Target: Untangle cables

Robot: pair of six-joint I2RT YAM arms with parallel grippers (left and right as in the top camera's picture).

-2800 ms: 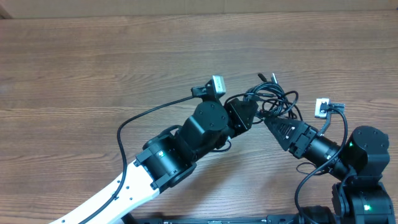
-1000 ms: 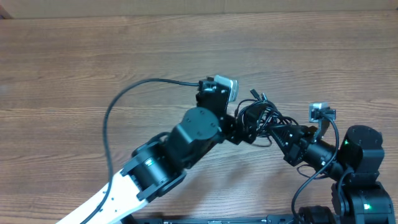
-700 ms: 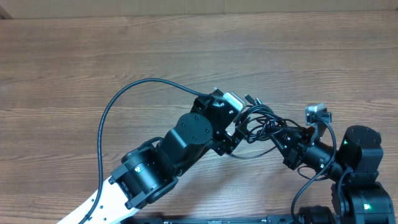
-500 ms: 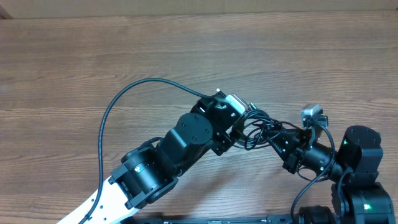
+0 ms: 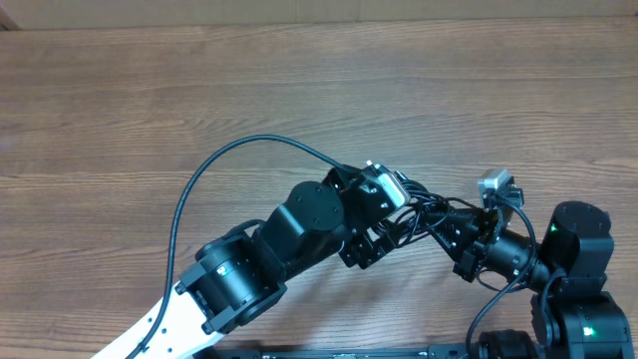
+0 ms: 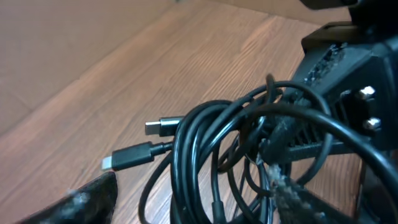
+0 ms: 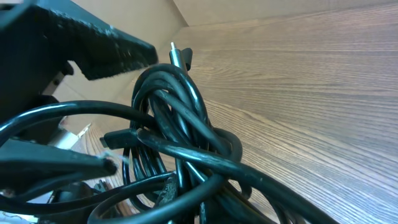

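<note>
Between both grippers, near the table's [image 5: 299, 80] front right: cables [image 5: 427, 204] bunched in one knot, partly covered from overhead by the left wrist. Left gripper [image 6: 189, 194] spread wide, fingers [image 6: 93, 198] on either side of the loops. Right gripper [image 7: 130, 109] buried among strands; cannot tell if clamped. Plug ends [image 6: 129, 158] lying about level, tips pointing left in the left wrist view.

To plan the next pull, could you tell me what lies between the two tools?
The knotted cables lie between the left tool and the right tool; the overhead view shows this.
</note>
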